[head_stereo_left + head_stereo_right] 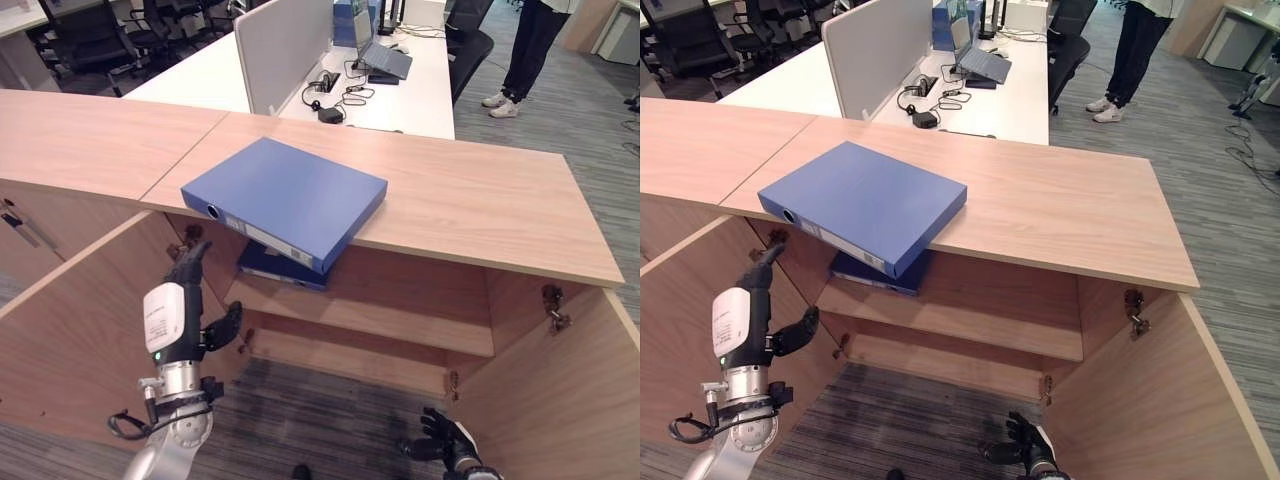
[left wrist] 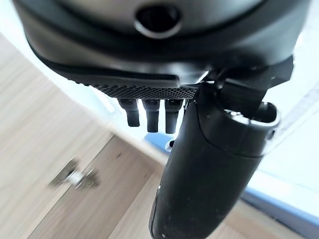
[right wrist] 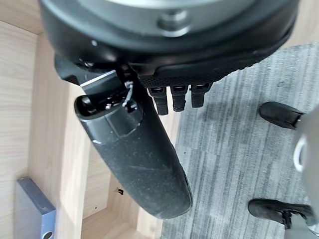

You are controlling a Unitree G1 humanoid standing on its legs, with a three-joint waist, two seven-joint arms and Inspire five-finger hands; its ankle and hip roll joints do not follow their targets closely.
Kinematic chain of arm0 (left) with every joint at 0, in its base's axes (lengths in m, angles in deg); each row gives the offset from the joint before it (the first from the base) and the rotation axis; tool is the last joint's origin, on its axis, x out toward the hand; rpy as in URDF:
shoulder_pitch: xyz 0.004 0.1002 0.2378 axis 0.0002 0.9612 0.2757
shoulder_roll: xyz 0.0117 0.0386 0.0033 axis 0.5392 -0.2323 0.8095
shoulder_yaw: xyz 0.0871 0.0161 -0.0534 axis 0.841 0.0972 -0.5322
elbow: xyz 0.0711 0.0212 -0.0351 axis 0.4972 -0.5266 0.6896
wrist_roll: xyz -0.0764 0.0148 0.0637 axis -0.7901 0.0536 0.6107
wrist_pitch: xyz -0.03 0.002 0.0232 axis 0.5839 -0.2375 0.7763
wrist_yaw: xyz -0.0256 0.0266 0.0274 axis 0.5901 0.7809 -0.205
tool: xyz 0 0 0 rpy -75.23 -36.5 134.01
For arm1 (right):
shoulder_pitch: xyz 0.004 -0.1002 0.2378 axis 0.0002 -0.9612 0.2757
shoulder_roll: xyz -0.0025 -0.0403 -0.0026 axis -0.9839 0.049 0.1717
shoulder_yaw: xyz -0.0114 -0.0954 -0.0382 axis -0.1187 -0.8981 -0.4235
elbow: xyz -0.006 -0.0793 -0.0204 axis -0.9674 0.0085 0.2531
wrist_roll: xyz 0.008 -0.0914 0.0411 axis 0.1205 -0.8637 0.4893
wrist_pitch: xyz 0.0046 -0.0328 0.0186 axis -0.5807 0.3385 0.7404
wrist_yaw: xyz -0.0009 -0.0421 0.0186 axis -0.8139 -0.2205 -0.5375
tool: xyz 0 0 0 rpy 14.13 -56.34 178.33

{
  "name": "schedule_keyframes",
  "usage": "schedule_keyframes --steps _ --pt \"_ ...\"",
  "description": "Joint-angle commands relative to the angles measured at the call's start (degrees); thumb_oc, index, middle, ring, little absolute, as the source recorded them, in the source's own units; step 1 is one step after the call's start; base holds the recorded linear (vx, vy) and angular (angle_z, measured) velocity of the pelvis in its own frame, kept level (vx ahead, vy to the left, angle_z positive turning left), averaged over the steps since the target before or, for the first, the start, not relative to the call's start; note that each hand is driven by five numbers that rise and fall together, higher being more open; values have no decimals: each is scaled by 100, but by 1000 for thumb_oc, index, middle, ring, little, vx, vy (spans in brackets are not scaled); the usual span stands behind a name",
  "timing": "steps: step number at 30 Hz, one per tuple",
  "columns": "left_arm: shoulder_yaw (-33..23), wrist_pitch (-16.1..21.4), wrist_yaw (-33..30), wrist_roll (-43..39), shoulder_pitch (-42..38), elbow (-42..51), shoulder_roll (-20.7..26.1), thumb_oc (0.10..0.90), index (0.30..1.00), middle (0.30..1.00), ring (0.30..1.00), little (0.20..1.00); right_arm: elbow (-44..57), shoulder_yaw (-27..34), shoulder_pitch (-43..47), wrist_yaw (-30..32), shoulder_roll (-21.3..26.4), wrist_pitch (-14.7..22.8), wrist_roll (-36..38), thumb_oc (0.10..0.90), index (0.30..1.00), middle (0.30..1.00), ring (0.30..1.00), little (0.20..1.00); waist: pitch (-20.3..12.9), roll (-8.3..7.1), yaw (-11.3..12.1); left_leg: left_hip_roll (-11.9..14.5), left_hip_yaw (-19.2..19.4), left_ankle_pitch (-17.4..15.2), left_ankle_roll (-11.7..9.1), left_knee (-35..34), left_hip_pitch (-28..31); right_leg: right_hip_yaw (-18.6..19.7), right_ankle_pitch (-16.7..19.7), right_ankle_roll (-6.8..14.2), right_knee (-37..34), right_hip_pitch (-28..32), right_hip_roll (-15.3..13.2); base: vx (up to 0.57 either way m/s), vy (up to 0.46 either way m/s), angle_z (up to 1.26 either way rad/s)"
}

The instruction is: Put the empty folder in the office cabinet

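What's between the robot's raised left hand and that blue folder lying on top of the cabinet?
Nothing. In the left eye view the left hand reaches up with straight fingers below the blue folder, which overhangs the cabinet top; only open air separates them.

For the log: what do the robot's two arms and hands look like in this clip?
The left hand is dark with a white cover on its back bearing a small green light, mounted on a silver-grey metal wrist with a black cable looped beside it. Its thumb is a smooth black shell; the fingers are slim and black. The right hand is dark, with a white cover on its back and a scuffed black thumb.
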Motion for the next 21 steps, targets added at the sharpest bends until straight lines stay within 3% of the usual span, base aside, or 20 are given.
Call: schedule_keyframes --steps 1,6,21 --pt "-303 312 -559 282 -656 531 401 800 900 900 900 900 113 -61 335 17 94 358 -85 800 900 900 900 900 -49 -3 71 515 358 -23 -540 18 167 -151 -735 495 28 536 -189 0 0 0" --pt "-298 263 -737 386 -698 657 425 800 900 900 900 900 98 -84 318 50 100 366 -113 800 900 900 900 900 -44 32 24 540 371 -15 -559 13 185 -137 -752 492 23 532 -184 0 0 0" --pt "-128 352 -678 787 -1012 877 1172 800 900 900 900 900 17 -30 331 52 119 481 -28 800 900 900 900 900 -20 153 -132 616 524 -13 -602 12 250 46 -734 526 23 420 -137 -1 -4 -4"
